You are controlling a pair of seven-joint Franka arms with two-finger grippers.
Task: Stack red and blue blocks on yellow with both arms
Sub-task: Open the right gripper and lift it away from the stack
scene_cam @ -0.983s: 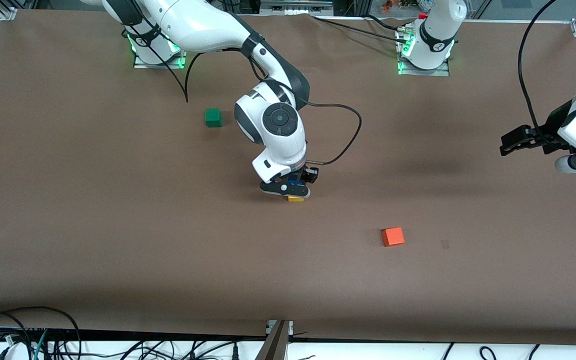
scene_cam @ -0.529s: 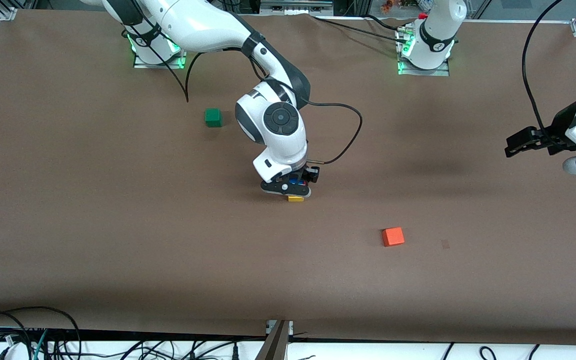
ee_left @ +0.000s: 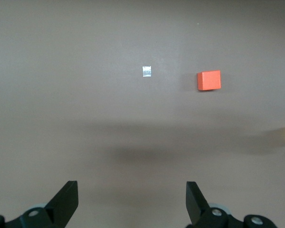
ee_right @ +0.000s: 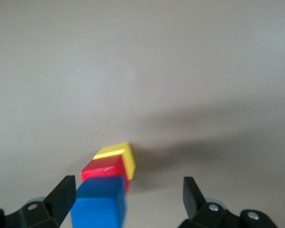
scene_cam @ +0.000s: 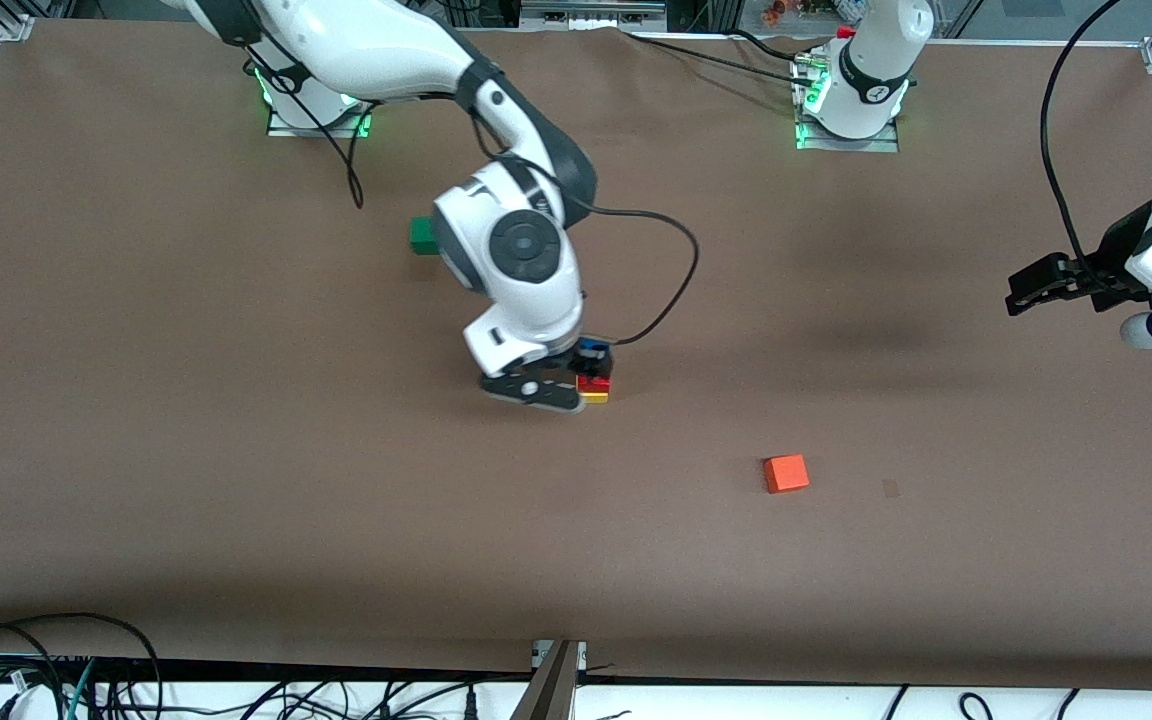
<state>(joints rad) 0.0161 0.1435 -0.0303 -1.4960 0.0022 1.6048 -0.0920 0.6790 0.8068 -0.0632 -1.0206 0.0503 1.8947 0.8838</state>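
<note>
A three-cube stack stands mid-table: the blue block on top, the red block under it, yellow at the bottom. My right gripper is open at the top of the stack. In the right wrist view the blue block sits between the spread fingers, close to one fingertip, above the red block and yellow. My left gripper waits open and empty over the left arm's end of the table, its fingers wide in the left wrist view.
An orange cube lies nearer the front camera than the stack, toward the left arm's end; it also shows in the left wrist view. A green cube, partly hidden by the right arm, sits toward the right arm's base.
My right gripper has opened and let go of the blue block, which stays on the red one. The right arm has shifted toward its own end. The left arm has barely moved.
</note>
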